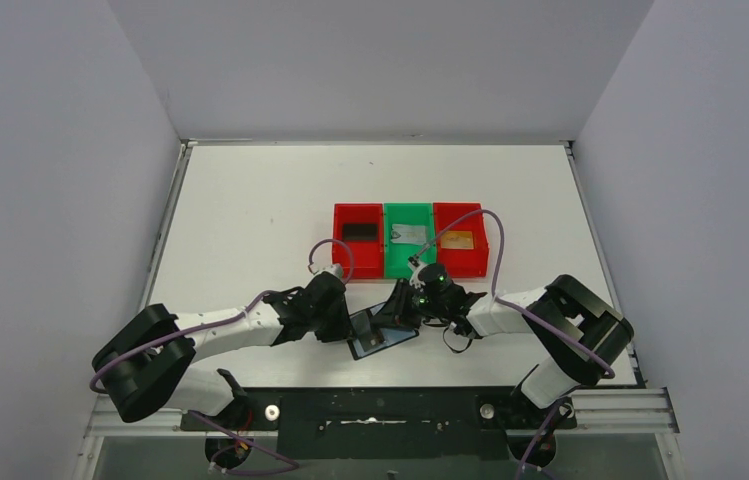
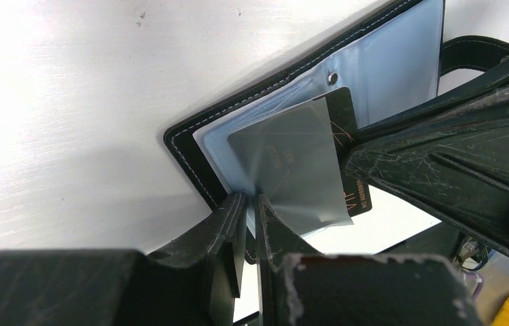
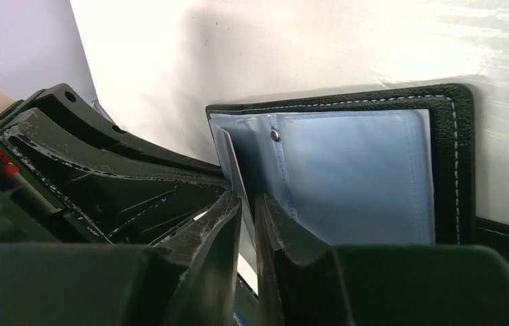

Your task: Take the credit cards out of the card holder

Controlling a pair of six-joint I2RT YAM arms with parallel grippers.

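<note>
The black card holder [image 1: 387, 341] lies open on the table between both arms, its grey-blue pockets [image 3: 360, 176] facing up. My left gripper [image 2: 251, 202] is shut on the holder's left edge, where the black border [image 2: 187, 146] meets the inner sheet. A black credit card [image 2: 355, 197] marked VIP sticks partly out from under a lifted clear sleeve [image 2: 292, 163]. My right gripper [image 3: 247, 204] comes in from the other side, its jaws nearly together with the thin edge of that card and sleeve between them. Its fingers [image 2: 442, 170] show at the card's right edge.
Three bins stand in a row behind the holder: a red bin [image 1: 339, 245] with a dark card, a green bin [image 1: 391, 262] with a grey card, and a red bin [image 1: 478, 262] with a gold card. The left gripper's fingers [image 3: 102, 176] crowd the right wrist view's left side.
</note>
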